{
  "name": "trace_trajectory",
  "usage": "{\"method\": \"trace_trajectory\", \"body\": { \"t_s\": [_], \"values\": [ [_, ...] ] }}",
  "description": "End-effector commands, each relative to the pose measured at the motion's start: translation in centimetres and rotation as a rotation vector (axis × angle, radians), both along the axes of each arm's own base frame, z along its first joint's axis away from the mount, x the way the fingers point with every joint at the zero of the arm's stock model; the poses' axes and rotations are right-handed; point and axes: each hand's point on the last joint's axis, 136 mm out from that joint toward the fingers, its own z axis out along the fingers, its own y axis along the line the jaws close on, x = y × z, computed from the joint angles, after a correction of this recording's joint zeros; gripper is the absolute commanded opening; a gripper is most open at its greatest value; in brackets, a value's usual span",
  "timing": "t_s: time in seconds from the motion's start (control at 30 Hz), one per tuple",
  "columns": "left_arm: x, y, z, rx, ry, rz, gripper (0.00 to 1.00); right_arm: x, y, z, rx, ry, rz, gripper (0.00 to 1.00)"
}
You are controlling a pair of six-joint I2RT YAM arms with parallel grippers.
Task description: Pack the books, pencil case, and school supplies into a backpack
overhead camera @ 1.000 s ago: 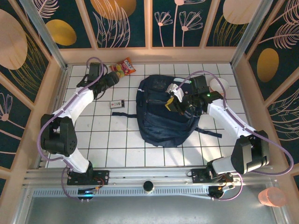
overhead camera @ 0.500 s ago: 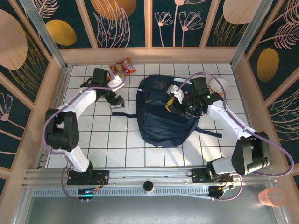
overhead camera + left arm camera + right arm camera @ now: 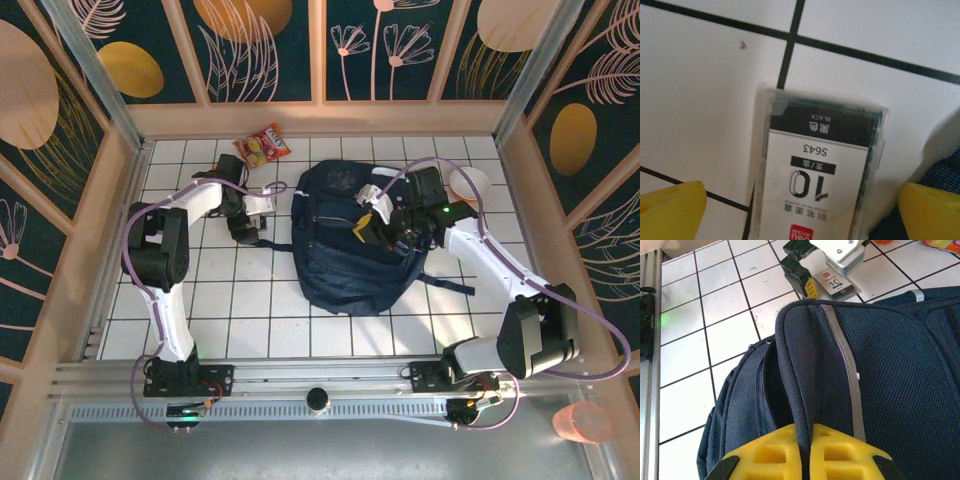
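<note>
Pinching the backpack's (image 3: 890, 365) rim tight, the right claw (image 3: 807, 452) props the zipper mouth (image 3: 769, 385) open for loading. The left claw (image 3: 800, 210), spread wide, straddles a small clear box (image 3: 820, 165) lying flat on the counter (image 3: 700, 100) beside the backpack, likely to grab it.

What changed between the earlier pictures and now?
The left hand came from beside the snack packet toward the near edge and now stands open astride the small clear box, not gripping it. The right hand stays shut on the rim of the backpack; backpack and packet are unmoved.
</note>
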Motion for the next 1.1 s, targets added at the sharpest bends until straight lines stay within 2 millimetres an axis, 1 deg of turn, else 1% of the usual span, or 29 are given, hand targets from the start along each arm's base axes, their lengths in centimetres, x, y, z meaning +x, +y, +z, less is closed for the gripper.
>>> {"method": "trace_trajectory", "body": {
  "t_s": [0.0,0.1,0.2,0.3,0.4,0.57,0.63,0.7,0.83,0.97,1.07],
  "values": [
    [-0.4,-1.0,0.0,-0.068,0.056,-0.042,0.97,-1.3,0.7,1.0,0.037,0.012,0.034,0.0],
    [-0.6,-1.1,-0.2,-0.08,0.087,-0.042,0.98,-1.3,0.8,0.8,0.034,0.017,0.037,0.0],
    [-0.4,-1.2,-0.2,-0.113,0.108,-0.036,0.98,-1.1,0.8,0.6,0.032,0.023,0.037,0.0],
    [0.0,-1.0,-0.4,-0.117,0.116,-0.028,0.98,-1.0,0.9,0.6,0.029,0.025,0.041,0.0],
    [0.3,-0.5,-1.3,-0.095,0.124,-0.025,0.98,-0.9,0.9,0.5,0.025,0.029,0.041,0.0],
    [0.2,-0.8,-2.6,-0.117,0.157,-0.035,0.96,-0.7,1.0,0.4,0.018,0.036,0.042,0.0],
    [0.1,-0.6,-3.2,-0.105,0.167,-0.03,0.96,-0.7,1.0,0.3,0.014,0.041,0.042,0.0],
    [0.0,-0.5,-3.4,-0.1,0.17,-0.029,0.94,-0.7,1.0,0.3,0.012,0.044,0.041,0.0],
    [-0.4,-0.7,-2.7,-0.121,0.15,-0.026,0.89,-0.5,1.1,0.3,0.01,0.046,0.041,0.0],
    [-0.8,-0.5,-1.8,-0.118,0.117,-0.023,0.84,-0.4,1.2,0.4,0.018,0.042,0.044,0.0],
    [-1.1,-0.5,-0.7,-0.123,0.089,-0.025,0.81,-0.4,1.3,0.4,0.024,0.043,0.046,0.0]
  ]
}}
